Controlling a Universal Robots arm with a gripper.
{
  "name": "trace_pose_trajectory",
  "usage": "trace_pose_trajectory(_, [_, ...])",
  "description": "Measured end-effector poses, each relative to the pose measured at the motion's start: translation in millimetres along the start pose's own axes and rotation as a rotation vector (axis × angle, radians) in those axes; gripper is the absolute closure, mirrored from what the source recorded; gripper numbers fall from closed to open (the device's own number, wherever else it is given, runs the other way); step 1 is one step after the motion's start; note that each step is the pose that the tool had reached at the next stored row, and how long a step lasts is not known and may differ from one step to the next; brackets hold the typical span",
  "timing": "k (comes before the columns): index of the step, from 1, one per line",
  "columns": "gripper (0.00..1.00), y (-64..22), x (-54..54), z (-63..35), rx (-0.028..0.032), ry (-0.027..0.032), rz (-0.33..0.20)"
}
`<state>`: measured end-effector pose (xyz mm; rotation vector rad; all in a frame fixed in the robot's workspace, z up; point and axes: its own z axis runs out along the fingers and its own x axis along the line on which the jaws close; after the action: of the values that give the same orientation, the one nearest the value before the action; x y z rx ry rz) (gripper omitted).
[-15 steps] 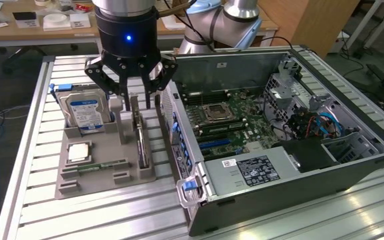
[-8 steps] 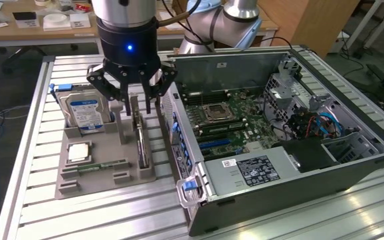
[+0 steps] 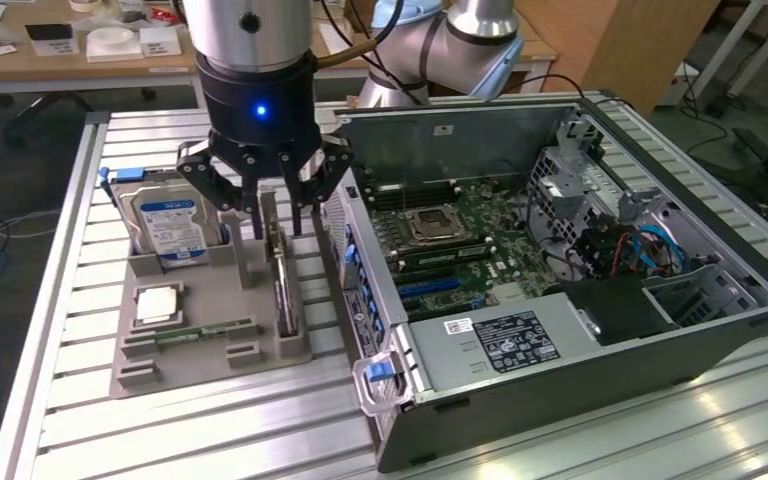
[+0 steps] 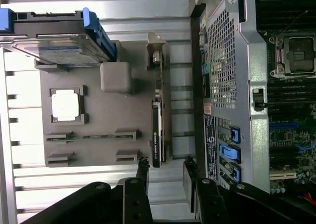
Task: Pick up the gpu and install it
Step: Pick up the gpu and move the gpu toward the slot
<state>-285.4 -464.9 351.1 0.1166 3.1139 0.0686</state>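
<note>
The gpu [image 4: 157, 130] is a thin flat card standing on its long edge in a slot of a matte grey moulded tray [image 4: 108, 150]. It sits on the tray's side nearest the case [image 3: 558, 380], with its metal bracket end towards the hard drive [image 3: 171, 225]. The gripper [image 3: 273, 212] hangs right over the card. Its black fingers [image 4: 143, 167] are apart, clamped on nothing, and gaps show between them and the card's edge in the wrist view.

The tray also holds the silver drive with a blue label, upright behind a blocky grey post [image 4: 116, 76]. A square shiny CPU [image 3: 157, 302] lies flat in a recess and a narrow green RAM stick [image 3: 204, 330] stands on its long edge in slotted holders. The black steel case lies open on its side, its green motherboard [image 3: 464, 240] exposed. Everything rests on a table [image 3: 157, 430] of ribbed aluminium slats.
</note>
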Motion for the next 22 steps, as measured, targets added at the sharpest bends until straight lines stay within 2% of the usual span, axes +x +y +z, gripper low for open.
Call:
trace_pose_trajectory(11, [0.58, 0.0, 0.0, 0.9, -0.0005, -0.0004, 0.0])
trace_pose_trajectory(22, [0.58, -0.8, 0.4, 19.4, -0.0002, -0.0003, 0.0])
